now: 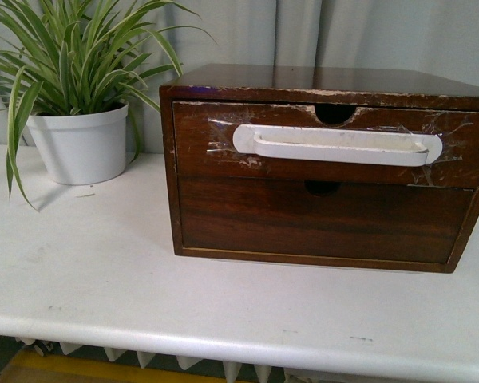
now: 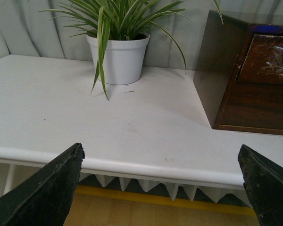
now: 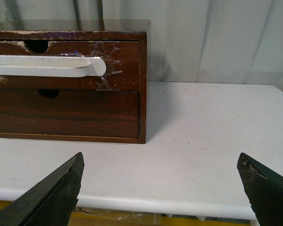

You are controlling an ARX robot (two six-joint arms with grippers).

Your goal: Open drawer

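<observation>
Drawer (image 1: 215, 148) shut, in top slot of wooden cabinet (image 1: 319, 80) on white counter (image 1: 104, 271). White handle (image 1: 335, 145) taped across its front, plain drawer (image 1: 319, 223) below. Potted plant (image 1: 80, 144) left of cabinet. Left hand (image 2: 160, 149) spread wide, empty, before counter edge. Right hand (image 3: 160, 159) likewise spread, empty, facing cabinet's right end.

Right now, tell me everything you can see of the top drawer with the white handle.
The drawer is the upper of two in a dark brown wooden chest on the white table, and looks shut. A long white plastic handle lies level across its front, held by clear tape at both ends. A half-round notch cuts its chipped top edge.
</observation>
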